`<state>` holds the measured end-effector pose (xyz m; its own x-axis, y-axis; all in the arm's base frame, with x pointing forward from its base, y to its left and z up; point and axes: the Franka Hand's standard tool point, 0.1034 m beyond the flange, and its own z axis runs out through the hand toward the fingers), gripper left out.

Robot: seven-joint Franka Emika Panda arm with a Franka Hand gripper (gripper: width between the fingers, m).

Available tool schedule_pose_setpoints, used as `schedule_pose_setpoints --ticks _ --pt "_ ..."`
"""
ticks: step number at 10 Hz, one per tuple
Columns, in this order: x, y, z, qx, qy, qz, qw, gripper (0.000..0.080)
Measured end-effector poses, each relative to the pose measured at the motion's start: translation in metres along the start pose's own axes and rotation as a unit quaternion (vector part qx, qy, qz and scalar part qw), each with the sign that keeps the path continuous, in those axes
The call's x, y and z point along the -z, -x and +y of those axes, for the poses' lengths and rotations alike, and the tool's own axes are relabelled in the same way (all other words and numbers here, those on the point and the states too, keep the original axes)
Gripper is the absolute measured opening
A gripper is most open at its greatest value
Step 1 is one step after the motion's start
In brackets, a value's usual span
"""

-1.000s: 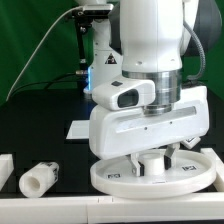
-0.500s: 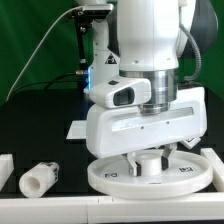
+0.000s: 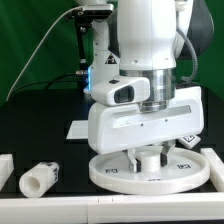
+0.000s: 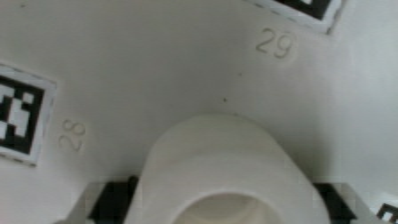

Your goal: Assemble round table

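The large round disc (image 3: 112,174) lies flat on the black table at the front. Its tagged face fills the wrist view (image 4: 160,70). An upright white cylinder (image 3: 150,159) stands at the disc's centre, and I cannot tell whether it is the hub or a leg. My gripper (image 3: 150,158) hangs straight above the disc and is shut on this cylinder. In the wrist view the cylinder (image 4: 217,150) fills the gap between the dark fingers (image 4: 118,198). A second short white cylinder part (image 3: 38,178) lies on its side to the exterior view's left. No cross-shaped base is in view.
The marker board (image 3: 78,128) lies flat behind the disc. A white block (image 3: 5,165) sits at the exterior view's left edge and a white rail (image 3: 214,160) at its right edge. A camera stand (image 3: 95,40) rises at the back.
The hand has turned slightly over the disc's centre with the cylinder still between its fingers. The disc has moved slightly with the hand, and the lying cylinder part has not moved.
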<state>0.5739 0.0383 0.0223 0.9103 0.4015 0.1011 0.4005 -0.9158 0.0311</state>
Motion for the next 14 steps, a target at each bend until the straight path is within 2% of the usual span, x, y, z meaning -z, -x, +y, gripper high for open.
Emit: schedule_pose_setpoints --ticks 2,3,6,8,10,14 --pt "0.001 -0.005 0.002 0.014 0.006 0.014 1.0 0.0406" --pt "0.002 -0.005 0.01 0.023 0.01 0.019 1.0 0.0406" --pt "0.002 -0.004 0.008 0.018 0.009 0.018 1.0 0.0406" --pt "0.0 0.007 -0.004 0.012 0.004 0.008 1.0 0.0406" --pt "-0.005 0.009 -0.008 0.014 0.002 0.005 1.0 0.0406" --pt "-0.011 0.005 -0.006 0.003 0.002 0.003 1.0 0.0406"
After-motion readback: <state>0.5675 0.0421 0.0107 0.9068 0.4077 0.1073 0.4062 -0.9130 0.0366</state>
